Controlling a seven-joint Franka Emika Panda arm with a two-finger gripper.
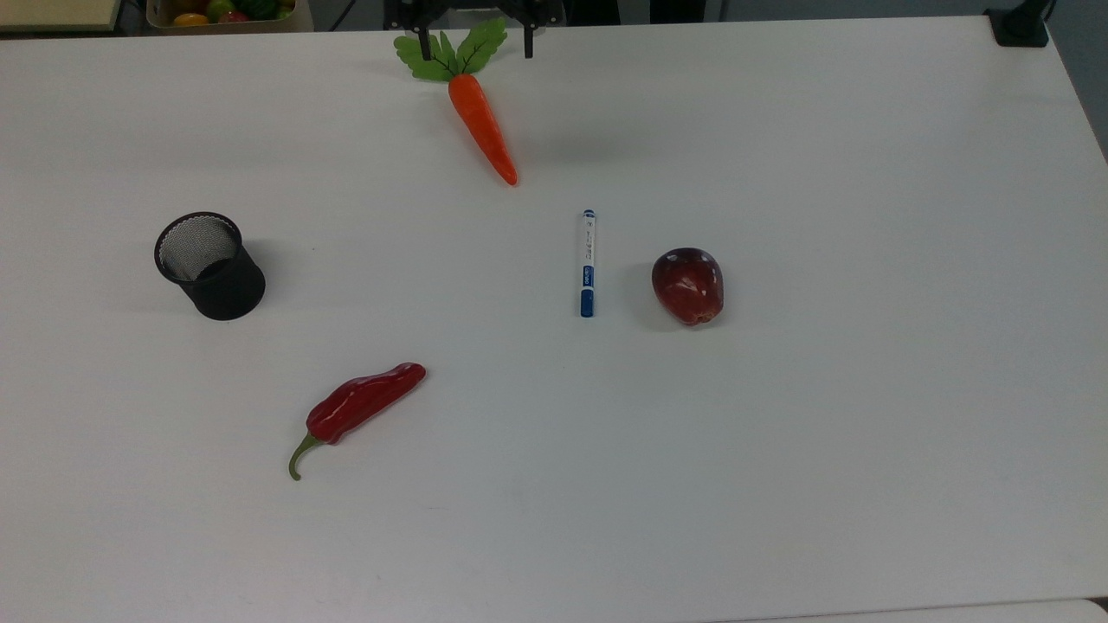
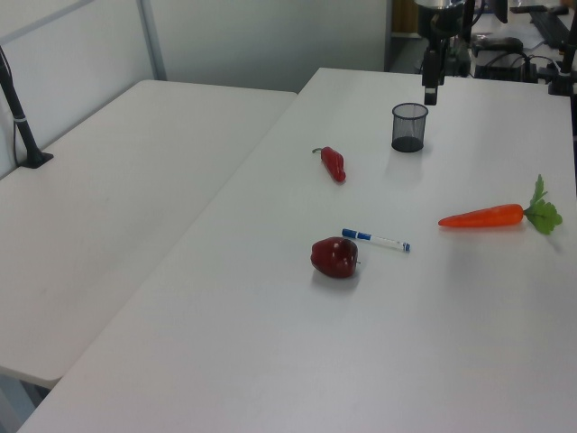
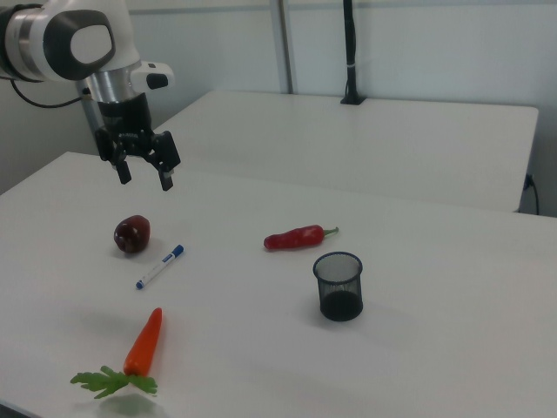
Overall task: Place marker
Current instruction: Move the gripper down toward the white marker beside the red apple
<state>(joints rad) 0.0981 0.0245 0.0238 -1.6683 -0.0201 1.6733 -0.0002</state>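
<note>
Marker [image 1: 588,262] lay flat on the tabletop [image 1: 779,450] beside an apple [image 1: 688,285]; pincer [image 3: 144,176] hung above, fingers spread wide, empty.

White surface [image 1: 779,476] under me carries four bystanders. Black mesh cup [image 1: 210,266] stands upright at the top view's left, well apart from the rest. Red chili pepper [image 1: 363,405] lies nearer the bottom edge, green stem pointing down-left. Orange carrot [image 1: 481,125] lies near the top edge, leaves toward that edge. Dark red apple [image 1: 688,285] sits right of centre. A second white table [image 2: 117,207] adjoins at the left view's left. A bin of fruit [image 1: 227,12] shows at the top view's upper left.
</note>
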